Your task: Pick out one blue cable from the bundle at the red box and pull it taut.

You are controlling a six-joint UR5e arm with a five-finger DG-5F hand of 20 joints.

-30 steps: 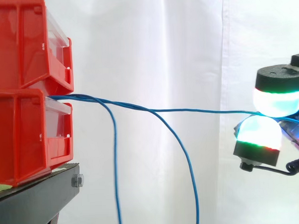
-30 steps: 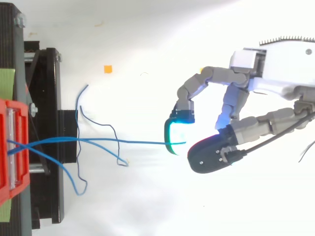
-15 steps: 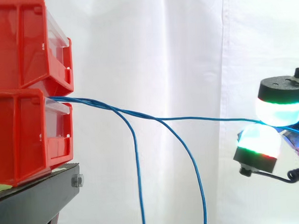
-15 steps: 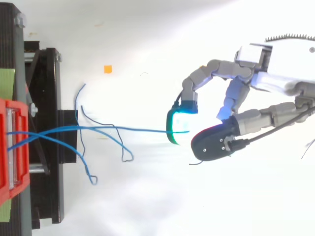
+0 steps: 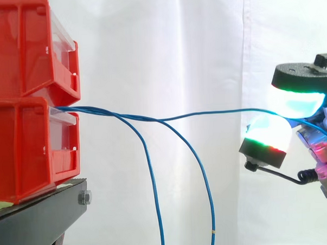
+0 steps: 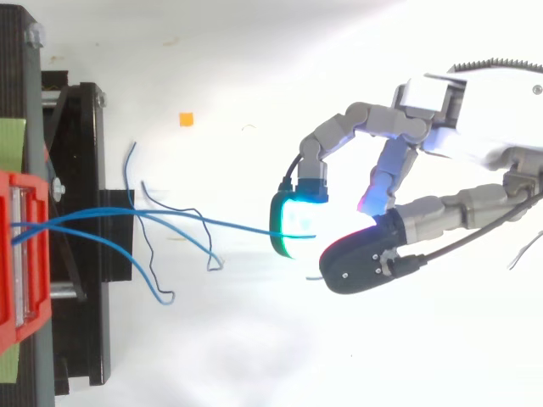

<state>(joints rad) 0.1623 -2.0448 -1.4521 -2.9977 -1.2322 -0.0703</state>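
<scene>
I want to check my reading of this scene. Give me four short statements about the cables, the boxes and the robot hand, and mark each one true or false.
1. The robot hand pinches one blue cable between its pads. True.
2. The cables come out of the upper red box. False: they come out of the lower red box.
3. Two loose cables hang down beside the held one. True.
4. The lower red box rests on a white table. False: it rests on a black stand.
</scene>
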